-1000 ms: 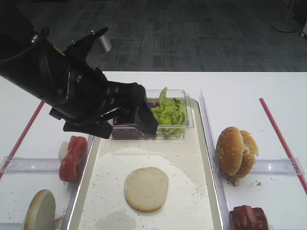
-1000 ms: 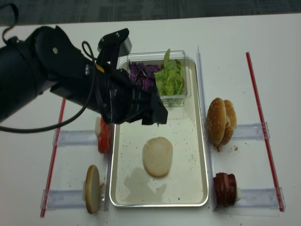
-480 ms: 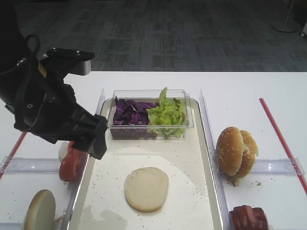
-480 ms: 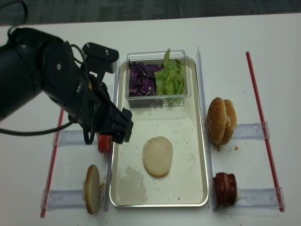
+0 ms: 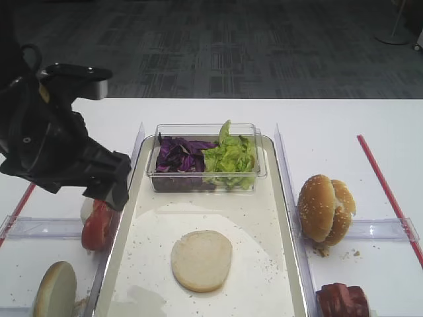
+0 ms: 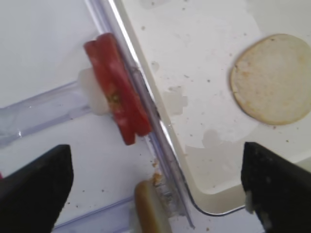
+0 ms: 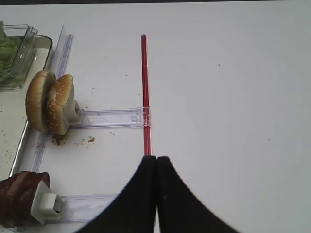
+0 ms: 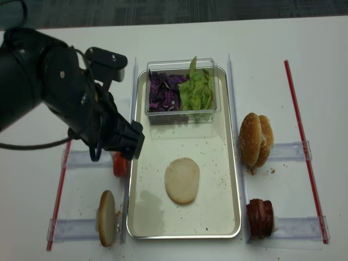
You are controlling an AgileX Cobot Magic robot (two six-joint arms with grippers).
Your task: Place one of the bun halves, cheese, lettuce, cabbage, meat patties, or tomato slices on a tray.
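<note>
The tray [image 8: 228, 179] lies in the middle of the counter [image 8: 179, 38]. A bun half [image 8: 182, 180] rests flat on its floor, and a tub [image 8: 182, 117] at its far end holds cabbage [image 8: 162, 91] on the left and lettuce [image 8: 197, 89] on the right. Left of the tray stand the tomato slices [image 8: 119, 164], with another bun half [image 8: 105, 225] nearer the front. Right of it stand the sesame buns [image 8: 256, 140], with the meat patties [image 8: 261, 218] in front of them. The left gripper [image 8: 129, 142] hangs over the tray's left rim, above the tomato slices.

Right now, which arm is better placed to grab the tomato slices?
Probably left: its open tool hangs right over the tomato slices beside the tray. The right tool sits half open, far across the table.
</note>
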